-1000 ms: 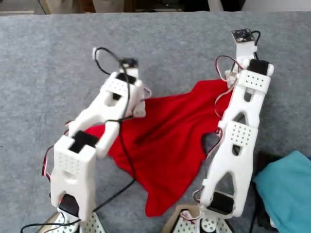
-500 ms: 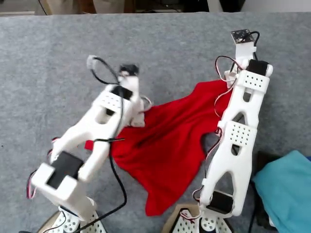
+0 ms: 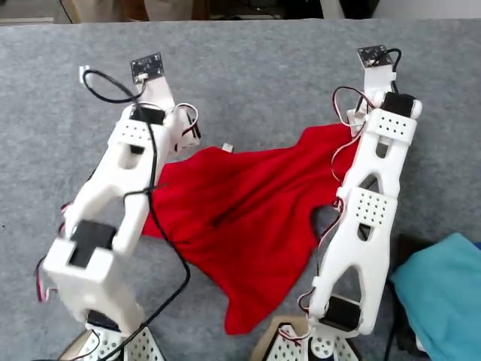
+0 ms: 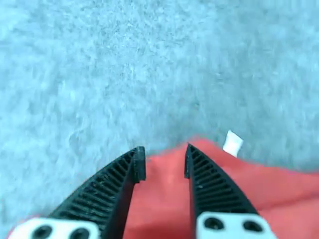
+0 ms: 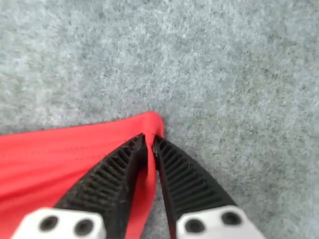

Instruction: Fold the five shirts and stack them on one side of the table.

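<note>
Fingers (image 5: 119,172) of the right gripper (image 5: 149,142) were clamped on a corner of the red shirt (image 3: 255,218). A fold of cloth was pinched between their ribbed inner faces, and the tips sat just above the grey table (image 3: 263,68). Fingers (image 4: 212,184) of the left gripper (image 4: 163,158) stood apart and held nothing. Red cloth showed in the gap between them, and their tips lay at the far edge of the red shirt, where cloth met table. A small white tag (image 4: 232,142) projected from that edge, just beside the left gripper.

Seen from the high view, the red shirt lay spread and rumpled on the table between the two arms. Its far edge ran from the wrist of the left arm (image 3: 113,195) across to the wrist of the right arm (image 3: 372,203). A pointed tail of the cloth reached toward the near edge, between the arm bases. The left arm extended along the left margin of the red shirt and overlapped it, and the right arm extended over the right margin. Beside the right arm, a small patch of bare table showed through a notch in the cloth.

At the near right corner lay a teal shirt (image 3: 443,293), cut off by the frame edge. It was apart from the red shirt, with the right arm between them. Just beside it lay a dark object (image 3: 409,248) whose nature could not be told.
</note>
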Robot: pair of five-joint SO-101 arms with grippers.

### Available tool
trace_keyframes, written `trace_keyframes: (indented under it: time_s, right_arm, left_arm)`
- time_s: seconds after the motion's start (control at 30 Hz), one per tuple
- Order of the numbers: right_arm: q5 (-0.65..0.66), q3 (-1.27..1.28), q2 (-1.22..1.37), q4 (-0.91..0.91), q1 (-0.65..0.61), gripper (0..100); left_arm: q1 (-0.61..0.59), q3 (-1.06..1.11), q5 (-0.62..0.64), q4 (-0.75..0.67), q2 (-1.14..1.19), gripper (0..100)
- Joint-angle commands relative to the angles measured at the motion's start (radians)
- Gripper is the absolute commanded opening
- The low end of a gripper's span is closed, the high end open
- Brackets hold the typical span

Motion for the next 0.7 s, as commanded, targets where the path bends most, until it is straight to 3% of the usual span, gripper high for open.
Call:
trace_keyframes:
  time_s: [0.0, 0.37, 0.6, 0.67]
  right_arm:
    - [0.008, -0.045, -0.01, -0.017, -0.002, 0.5]
    - [0.008, -0.045, -0.01, -0.015, -0.002, 0.5]
    - [0.008, -0.045, -0.01, -0.015, -0.002, 0.5]
    - [0.008, -0.045, -0.01, -0.015, -0.002, 0.5]
  left_arm:
    - [0.035, -0.195, 0.005, 0.06, 0.143, 15]
    - [0.052, -0.919, 0.005, 0.569, 0.641, 15]
    - [0.072, -1.246, 0.005, 0.738, 0.886, 14]
    - [0.084, -1.335, 0.005, 0.772, 0.924, 7]
